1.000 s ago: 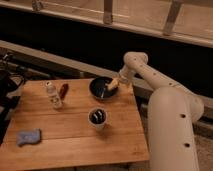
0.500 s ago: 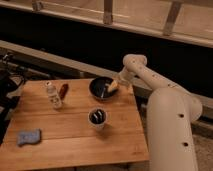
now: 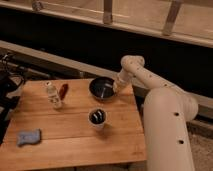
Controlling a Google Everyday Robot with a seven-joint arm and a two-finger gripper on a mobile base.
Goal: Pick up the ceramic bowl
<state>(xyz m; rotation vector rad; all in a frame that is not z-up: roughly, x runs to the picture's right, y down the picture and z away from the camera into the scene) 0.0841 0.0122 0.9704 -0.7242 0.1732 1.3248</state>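
Claw point(image 3: 118, 86) lowered, closing — at ceramic bowl point(image 3: 101, 88) rim

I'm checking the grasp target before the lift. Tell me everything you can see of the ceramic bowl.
The ceramic bowl is wide, shallow and round, glossy dark with pale streaks inside, the largest dish here. It sits upright on the wooden table, near its far edge. The gripper is at its rim on the picture's right side; contact cannot be told. Nothing else touches it.
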